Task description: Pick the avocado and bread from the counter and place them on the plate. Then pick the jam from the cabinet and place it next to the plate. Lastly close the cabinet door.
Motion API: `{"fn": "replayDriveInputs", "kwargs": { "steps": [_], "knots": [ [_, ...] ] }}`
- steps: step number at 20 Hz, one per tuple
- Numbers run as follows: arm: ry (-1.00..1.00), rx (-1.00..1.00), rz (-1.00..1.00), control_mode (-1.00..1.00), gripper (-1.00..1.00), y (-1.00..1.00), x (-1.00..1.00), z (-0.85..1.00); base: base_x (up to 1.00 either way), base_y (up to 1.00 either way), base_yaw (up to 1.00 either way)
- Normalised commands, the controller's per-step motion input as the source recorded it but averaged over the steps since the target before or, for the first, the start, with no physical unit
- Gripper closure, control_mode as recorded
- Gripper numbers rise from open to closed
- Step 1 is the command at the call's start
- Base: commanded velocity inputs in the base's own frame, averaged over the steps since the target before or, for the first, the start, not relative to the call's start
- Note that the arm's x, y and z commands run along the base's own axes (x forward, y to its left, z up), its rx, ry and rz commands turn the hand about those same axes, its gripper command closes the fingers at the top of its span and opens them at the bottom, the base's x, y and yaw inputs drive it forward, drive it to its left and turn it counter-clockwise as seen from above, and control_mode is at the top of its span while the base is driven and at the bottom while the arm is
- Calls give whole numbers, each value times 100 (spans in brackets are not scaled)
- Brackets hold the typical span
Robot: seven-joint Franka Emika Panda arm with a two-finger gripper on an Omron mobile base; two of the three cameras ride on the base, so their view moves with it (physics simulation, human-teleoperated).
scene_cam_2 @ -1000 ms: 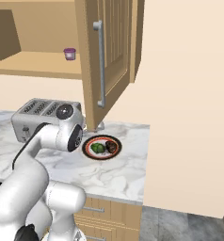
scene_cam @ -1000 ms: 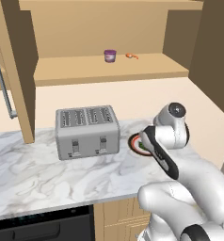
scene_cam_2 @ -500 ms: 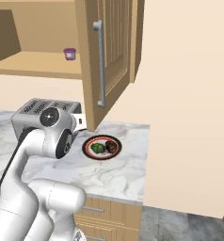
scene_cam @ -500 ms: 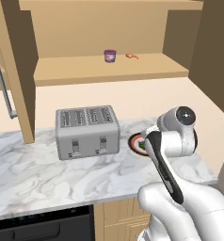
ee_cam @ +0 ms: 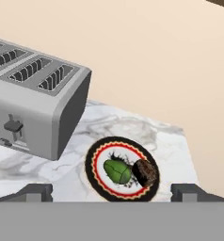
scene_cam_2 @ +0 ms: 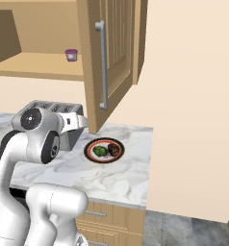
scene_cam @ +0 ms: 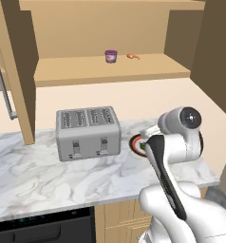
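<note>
Two items already plated: avocado [ee_cam: 117,171] and bread [ee_cam: 145,172] touching side by side on plate [ee_cam: 96,156], bread at 3 o'clock of the fruit, plate on counter [scene_cam_2: 121,178] at 3 o'clock of toaster [scene_cam: 88,132]. Next object, jam [scene_cam: 110,56]: upright on shelf of cabinet [scene_cam: 110,70], near tiny orange item [scene_cam: 132,56] at its 3 o'clock; door [scene_cam_2: 108,62] ajar. Probably light, rigid, smooth-sided, hence slippery; best taken across the body below the darker lid, jaws level. Gripper [ee_cam: 112,192] above the plate, fingertips [ee_cam: 35,192] spread wide at the lower corners of the hand view, released, holding nothing, touching nothing.
</note>
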Motion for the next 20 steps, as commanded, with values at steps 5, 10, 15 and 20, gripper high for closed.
{"fn": "replayDriveInputs", "kwargs": {
  "steps": [5,10,15,20],
  "knots": [
    [-6,1,1,-100,-100,26,-32,42,0,0,0],
    [-1,2,2,-100,-100,20,-27,41,0,0,0],
    [0,5,4,-100,-100,11,-16,40,0,0,0],
    [0,5,3,-100,-100,12,-9,39,0,0,0]
  ]
}}
